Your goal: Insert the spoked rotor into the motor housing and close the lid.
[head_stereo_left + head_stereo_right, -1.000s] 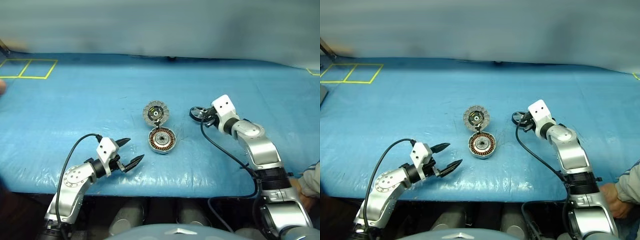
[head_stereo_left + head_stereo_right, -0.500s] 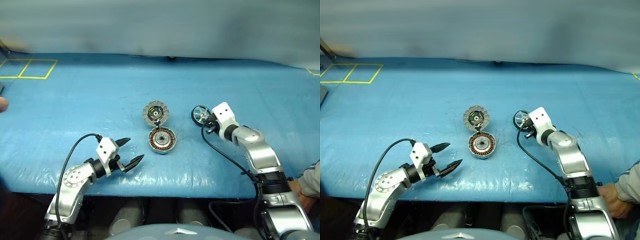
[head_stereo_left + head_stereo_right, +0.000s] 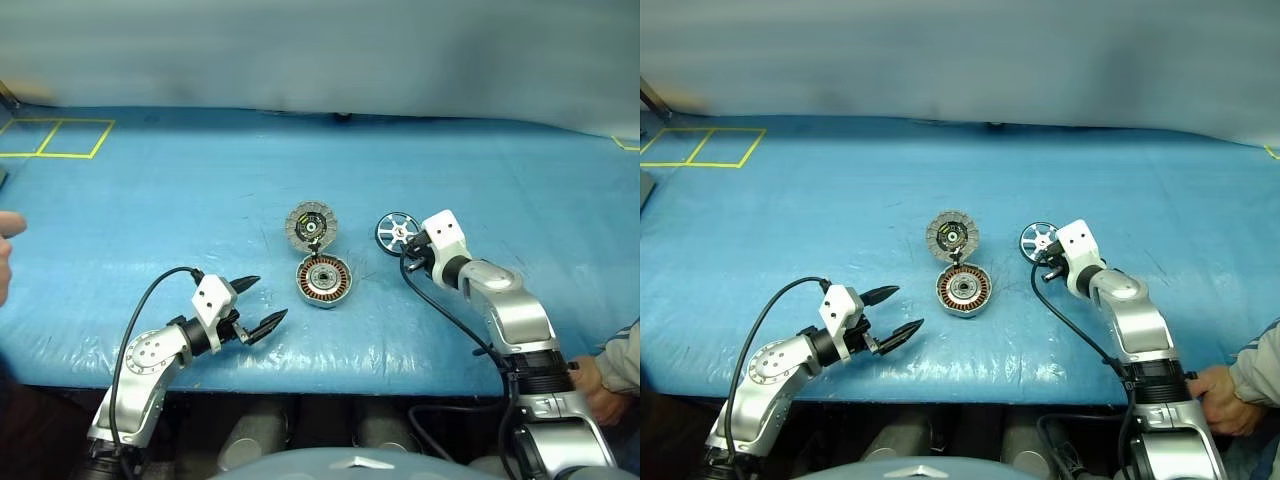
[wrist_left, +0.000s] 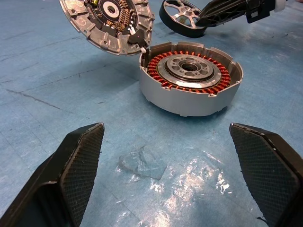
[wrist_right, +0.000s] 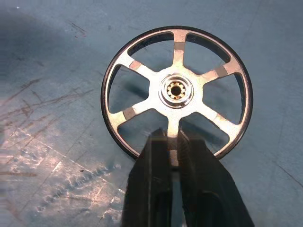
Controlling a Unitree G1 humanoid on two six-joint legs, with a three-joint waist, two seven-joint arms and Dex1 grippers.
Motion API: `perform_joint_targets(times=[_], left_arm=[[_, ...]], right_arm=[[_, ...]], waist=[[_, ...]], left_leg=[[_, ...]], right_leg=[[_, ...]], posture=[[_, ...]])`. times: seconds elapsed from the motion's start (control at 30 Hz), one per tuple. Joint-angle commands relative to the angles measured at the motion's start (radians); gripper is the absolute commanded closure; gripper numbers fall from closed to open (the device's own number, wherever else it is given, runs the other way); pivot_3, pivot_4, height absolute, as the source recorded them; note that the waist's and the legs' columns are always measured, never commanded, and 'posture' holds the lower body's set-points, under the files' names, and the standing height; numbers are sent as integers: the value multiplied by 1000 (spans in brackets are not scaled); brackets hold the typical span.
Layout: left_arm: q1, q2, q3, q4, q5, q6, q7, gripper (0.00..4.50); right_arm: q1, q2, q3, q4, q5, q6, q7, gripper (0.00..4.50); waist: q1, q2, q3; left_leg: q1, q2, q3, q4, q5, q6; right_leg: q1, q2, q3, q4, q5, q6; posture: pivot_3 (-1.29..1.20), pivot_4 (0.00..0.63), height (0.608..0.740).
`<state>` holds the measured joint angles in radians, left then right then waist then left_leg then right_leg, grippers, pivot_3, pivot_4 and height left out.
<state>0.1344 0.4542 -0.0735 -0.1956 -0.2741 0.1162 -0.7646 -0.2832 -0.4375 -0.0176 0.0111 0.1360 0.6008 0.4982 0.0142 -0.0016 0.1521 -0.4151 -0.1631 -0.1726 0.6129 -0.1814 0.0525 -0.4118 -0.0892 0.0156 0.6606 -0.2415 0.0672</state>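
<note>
While the spoked rotor (image 5: 176,91) sits tilted up off the blue table cover (image 3: 180,200), the right gripper (image 5: 173,150) has its two black fingers pinched together on one silver spoke at the rim. It is a dark ring with six silver spokes and a small central hub, and it sits just to the right of the motor housing (image 3: 324,280), apart from it. The housing rests flat on the cover, its ring of copper windings around a silver hub facing up. The lid (image 3: 311,223) is swung open on the far side of the housing, joined at the housing's edge, with its segmented grey rim and dark centre showing. Nearer the robot and to the left of the housing, the left gripper (image 3: 258,303) hovers with its fingers spread wide and nothing between them, pointing toward the housing.
</note>
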Motion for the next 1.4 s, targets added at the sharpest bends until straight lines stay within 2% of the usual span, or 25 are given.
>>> perform_joint_targets(times=[0.03,0.17,0.37,0.53,0.63,0.93,1.4], left_arm=[[-13,-7,-3,4,3,-27,-3,0],[-16,-6,-6,9,-2,-31,-9,0],[-24,-12,-11,14,-18,-37,-21,0],[-25,-21,-8,21,-31,-52,-43,0],[-27,-24,-8,22,-41,-62,-60,0],[-29,-25,-9,12,-39,-52,-67,0],[-27,-24,-10,0,-30,-47,-57,0]], right_arm=[[23,10,-52,-80,58,-17,11,4444],[60,25,-81,-140,127,-18,37,4444],[152,65,-143,-270,311,-19,126,4444],[209,45,-111,-359,403,-10,216,4444],[218,33,-38,-405,425,13,256,4444],[187,-33,132,-386,322,-2,274,4444],[138,-33,180,-325,235,-53,251,4444]], waist=[[1,0,0],[1,0,0],[0,1,0],[-2,1,0],[-1,1,0],[2,1,0],[2,1,0]], left_leg=[[0,0,0,0,0,0],[0,0,0,0,0,0],[0,0,0,0,0,0],[0,0,0,0,0,1],[0,0,0,0,0,1],[0,0,0,0,-1,1],[0,0,0,0,-1,1]], right_leg=[[0,0,0,0,0,0],[0,0,0,0,0,0],[0,0,0,0,0,0],[0,0,0,0,0,0],[0,0,0,0,-1,0],[0,-1,0,-1,-1,0],[0,-1,0,-1,0,1]], posture=[[0,150,740],[0,150,740],[0,150,740],[0,150,740],[0,150,740],[0,150,740],[0,150,740]])
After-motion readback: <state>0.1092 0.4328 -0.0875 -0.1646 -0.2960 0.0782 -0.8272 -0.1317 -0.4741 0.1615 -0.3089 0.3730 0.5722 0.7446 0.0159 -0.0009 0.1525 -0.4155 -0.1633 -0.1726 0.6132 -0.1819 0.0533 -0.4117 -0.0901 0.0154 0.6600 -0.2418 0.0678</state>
